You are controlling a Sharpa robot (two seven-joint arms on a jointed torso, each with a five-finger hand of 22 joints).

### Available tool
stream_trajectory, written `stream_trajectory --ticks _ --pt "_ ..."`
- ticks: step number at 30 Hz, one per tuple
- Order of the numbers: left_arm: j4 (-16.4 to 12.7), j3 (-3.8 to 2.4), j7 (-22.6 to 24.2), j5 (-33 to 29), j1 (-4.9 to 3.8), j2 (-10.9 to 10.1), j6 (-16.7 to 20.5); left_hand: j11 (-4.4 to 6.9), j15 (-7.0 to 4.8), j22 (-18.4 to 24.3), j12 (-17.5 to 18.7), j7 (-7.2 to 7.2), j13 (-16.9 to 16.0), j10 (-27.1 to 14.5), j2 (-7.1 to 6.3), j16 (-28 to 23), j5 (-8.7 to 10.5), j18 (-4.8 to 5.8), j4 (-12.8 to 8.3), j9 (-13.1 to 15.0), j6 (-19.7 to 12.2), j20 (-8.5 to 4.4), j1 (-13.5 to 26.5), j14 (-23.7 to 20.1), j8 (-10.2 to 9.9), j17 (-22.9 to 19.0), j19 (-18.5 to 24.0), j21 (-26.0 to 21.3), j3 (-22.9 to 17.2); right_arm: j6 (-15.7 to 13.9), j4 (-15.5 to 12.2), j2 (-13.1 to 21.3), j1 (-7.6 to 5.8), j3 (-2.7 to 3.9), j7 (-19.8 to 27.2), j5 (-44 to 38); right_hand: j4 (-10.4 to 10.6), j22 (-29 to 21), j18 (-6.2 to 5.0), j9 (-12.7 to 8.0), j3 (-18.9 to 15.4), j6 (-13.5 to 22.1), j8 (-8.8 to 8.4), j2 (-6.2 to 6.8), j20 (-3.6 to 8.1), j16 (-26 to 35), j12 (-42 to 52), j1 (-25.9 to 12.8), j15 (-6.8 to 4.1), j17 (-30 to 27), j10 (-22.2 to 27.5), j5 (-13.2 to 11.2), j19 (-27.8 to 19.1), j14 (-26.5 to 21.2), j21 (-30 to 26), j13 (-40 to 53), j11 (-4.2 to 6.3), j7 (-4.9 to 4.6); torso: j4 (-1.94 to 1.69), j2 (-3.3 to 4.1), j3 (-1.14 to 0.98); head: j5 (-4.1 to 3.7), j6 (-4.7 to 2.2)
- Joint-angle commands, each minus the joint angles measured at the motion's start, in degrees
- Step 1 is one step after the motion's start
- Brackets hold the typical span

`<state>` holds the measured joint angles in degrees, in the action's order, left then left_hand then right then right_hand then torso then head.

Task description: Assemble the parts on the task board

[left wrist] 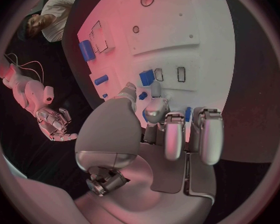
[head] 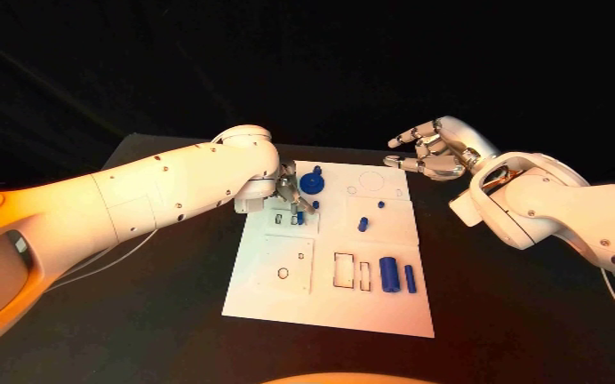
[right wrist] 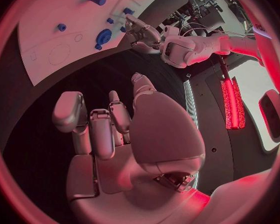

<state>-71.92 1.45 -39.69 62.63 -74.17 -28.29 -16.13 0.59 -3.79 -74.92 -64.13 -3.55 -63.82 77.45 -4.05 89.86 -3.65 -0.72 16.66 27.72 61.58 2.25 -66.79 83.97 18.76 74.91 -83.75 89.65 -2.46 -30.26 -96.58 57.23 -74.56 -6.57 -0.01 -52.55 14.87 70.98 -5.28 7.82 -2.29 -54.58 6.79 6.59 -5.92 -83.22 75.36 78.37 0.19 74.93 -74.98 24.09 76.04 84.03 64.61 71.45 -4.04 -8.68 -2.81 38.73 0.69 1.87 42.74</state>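
While over the task board [head: 327, 300], left hand [head: 290, 192] around a blue part [head: 300, 217].

this looks like a robotics lab or test cell. a black table [head: 154, 313] carries a white task board [head: 336, 300] with outlined slots and small blue parts [head: 388, 273], lit against darkness. beyond the right hand [right wrist: 124, 134], the wrist view shows cable bundles [right wrist: 199, 5] and a glowing red light strip [right wrist: 232, 103] on a panel.
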Motion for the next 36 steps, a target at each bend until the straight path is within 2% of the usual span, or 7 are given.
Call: stream_trajectory --ticks 1,20,36 --pt "0.1 0.02 0.2 -0.5 0.02 0.2 -2.0 -0.05 -0.03 -14.9 0.0 0.04 -0.1 -0.6 0.39 0.1 0.17 0.69 -0.1 0.2 -0.4 -0.23 -0.3 6.0 0.4 15.1 -6.2 0.3 -0.1 1.0 0.0 -0.1 0.06 -0.02 -0.2 -0.7 0.0 -0.1 -0.64 0.1 -0.3 -0.2 0.33 -0.66 0.08 0.2 -0.3 0.1 -0.51 1.1 0.4 0.3 -0.5 2.6 -0.3 -0.1 0.11 -0.04 0.02 0.03 0.02 0.0 0.02" --pt "0.4 0.14 0.5 -0.8 0.08 0.3 -2.8 -0.04 -0.02 -14.9 0.1 0.04 -0.2 -0.7 1.13 0.1 0.14 0.69 -0.2 1.6 -0.9 -0.19 -2.6 6.0 0.7 15.1 -6.2 0.3 -1.5 1.2 0.2 -0.3 0.19 -0.05 -0.3 -0.7 0.0 -0.1 -0.64 0.1 -0.3 -0.3 0.37 -0.73 0.09 0.2 -0.2 0.1 -0.52 1.1 0.3 0.4 -0.5 2.6 -0.3 0.0 0.13 -0.03 0.02 0.09 0.02 0.04 0.25" --pt "0.6 0.23 1.2 -1.8 0.17 0.5 -2.7 0.11 -0.16 -14.9 0.9 0.16 0.2 -1.1 2.19 0.1 0.14 0.68 -0.7 3.3 -1.8 -0.25 -7.3 6.0 0.5 15.1 -6.2 0.3 -6.2 1.4 0.4 -0.5 0.27 -0.06 -0.3 -0.7 0.0 -0.2 -0.65 0.1 -0.2 -0.3 0.46 -0.95 0.12 0.3 -0.1 0.2 -0.55 1.1 0.3 0.6 -0.5 2.6 -0.4 0.1 0.16 0.0 -0.01 0.07 0.01 0.05 0.56"
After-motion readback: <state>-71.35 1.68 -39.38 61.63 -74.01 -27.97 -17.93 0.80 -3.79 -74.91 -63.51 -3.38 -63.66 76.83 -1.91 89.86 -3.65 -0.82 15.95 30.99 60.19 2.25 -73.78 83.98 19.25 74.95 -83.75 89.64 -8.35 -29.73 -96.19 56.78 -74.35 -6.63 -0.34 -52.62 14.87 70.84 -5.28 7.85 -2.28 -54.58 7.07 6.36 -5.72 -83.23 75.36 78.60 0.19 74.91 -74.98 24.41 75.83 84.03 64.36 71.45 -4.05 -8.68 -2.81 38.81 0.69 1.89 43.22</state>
